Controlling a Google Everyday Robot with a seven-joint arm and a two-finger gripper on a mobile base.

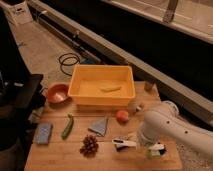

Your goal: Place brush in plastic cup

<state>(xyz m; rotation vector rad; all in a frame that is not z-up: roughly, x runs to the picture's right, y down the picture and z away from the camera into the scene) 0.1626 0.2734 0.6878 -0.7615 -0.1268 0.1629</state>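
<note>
The brush is a slim white stick with a dark end, lying on the wooden table's front right part. My gripper is at the brush's right end, at the tip of the white arm that curves in from the right. The plastic cup, small and light green, stands right of the brush, partly hidden under the arm. The gripper is open and does not hold the brush.
A yellow bin holding a yellowish curved piece sits at the back. A red-orange bowl is on its left. A green vegetable, a blue-grey block, a grey wedge, dark grapes and an orange fruit lie in front.
</note>
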